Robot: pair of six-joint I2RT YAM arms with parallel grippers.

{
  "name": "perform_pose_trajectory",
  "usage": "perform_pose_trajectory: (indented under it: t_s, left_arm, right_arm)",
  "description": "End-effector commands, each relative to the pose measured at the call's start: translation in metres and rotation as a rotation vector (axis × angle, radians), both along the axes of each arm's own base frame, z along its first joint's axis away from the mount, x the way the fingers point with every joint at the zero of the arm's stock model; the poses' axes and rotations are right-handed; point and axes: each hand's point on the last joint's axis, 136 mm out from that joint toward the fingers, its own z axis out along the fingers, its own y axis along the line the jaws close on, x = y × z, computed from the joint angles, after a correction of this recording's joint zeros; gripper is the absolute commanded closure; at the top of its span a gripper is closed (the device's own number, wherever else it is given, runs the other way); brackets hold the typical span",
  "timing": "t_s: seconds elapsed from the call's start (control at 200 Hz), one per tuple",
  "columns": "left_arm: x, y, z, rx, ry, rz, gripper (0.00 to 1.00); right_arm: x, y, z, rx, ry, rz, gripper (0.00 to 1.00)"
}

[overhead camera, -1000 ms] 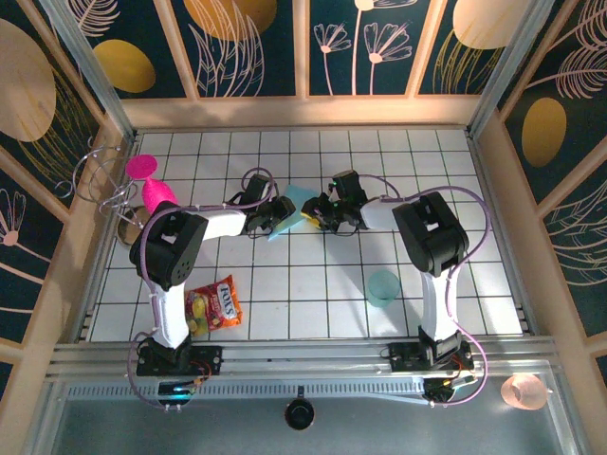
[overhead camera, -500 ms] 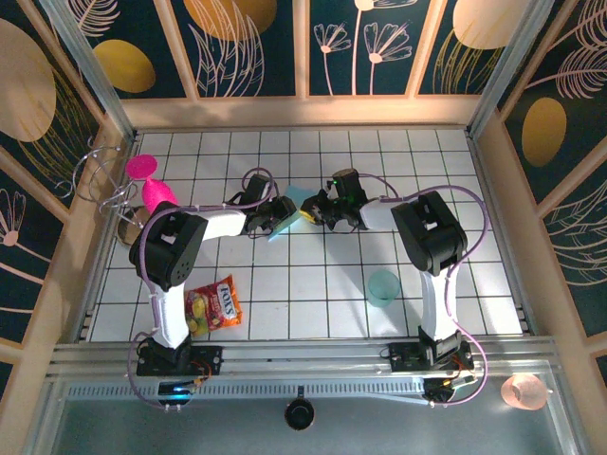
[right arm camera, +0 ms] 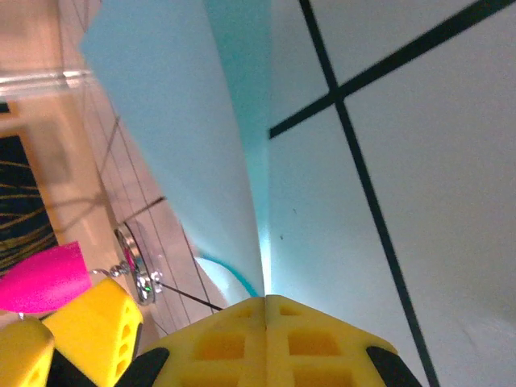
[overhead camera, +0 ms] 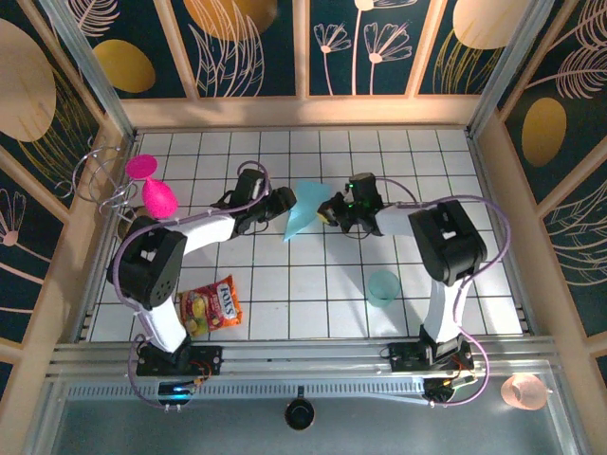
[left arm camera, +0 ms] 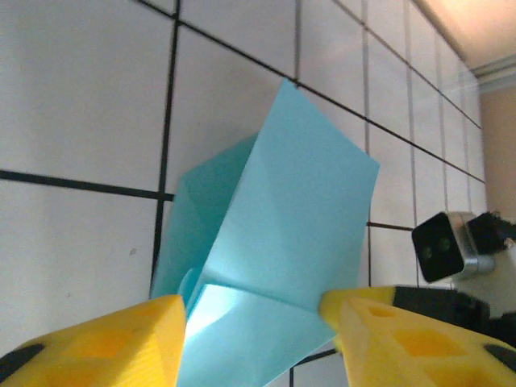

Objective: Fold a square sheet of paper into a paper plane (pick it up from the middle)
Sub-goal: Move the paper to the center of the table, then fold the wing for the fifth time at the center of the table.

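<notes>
Square sheet of paper (overhead camera: 305,207), creased, apparently pinched in shut right jaws, between parted left jaws.

Your left arm (overhead camera: 180,237) rises from the lower left of the overhead view and reaches up and right toward the middle, and your left gripper (overhead camera: 282,201) has its yellow fingers (left arm camera: 105,343) standing apart. Your right arm (overhead camera: 446,242) climbs from the lower right, bends and stretches left toward the centre. There your right gripper (overhead camera: 330,212) faces the left one, fingertips pressed flat together on an edge of the sheet of paper (overhead camera: 305,207).
</notes>
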Motion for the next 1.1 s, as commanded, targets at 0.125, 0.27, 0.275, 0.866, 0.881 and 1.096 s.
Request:
perform_pose_trajectory:
  t_s: [0.125,0.27,0.275,0.866,0.881,1.096]
  left_arm:
    - [-0.023,-0.030,0.011,0.127,-0.214,-0.178,0.31]
    - [-0.030,-0.054,0.014,0.244,-0.336,-0.272,0.27]
    - [-0.030,-0.054,0.014,0.248,-0.340,-0.274,0.27]
    - [-0.030,-0.089,0.005,0.620,-0.760,-0.569,0.37]
    - [-0.029,-0.089,0.003,0.628,-0.763,-0.573,0.37]
    - [-0.023,-0.092,-0.010,0.719,-0.807,-0.594,0.42]
  right_arm:
    - [0.001,-0.036,0.023,0.007,-0.016,-0.124,1.00]
    - [0.001,-0.046,0.029,0.022,0.004,-0.149,1.00]
    - [0.001,-0.046,0.030,0.024,0.005,-0.150,1.00]
    - [0.004,-0.037,0.041,0.078,0.046,-0.122,1.00]
    - [0.005,-0.038,0.041,0.079,0.047,-0.123,1.00]
    - [0.004,-0.035,0.038,0.094,0.062,-0.113,1.00]
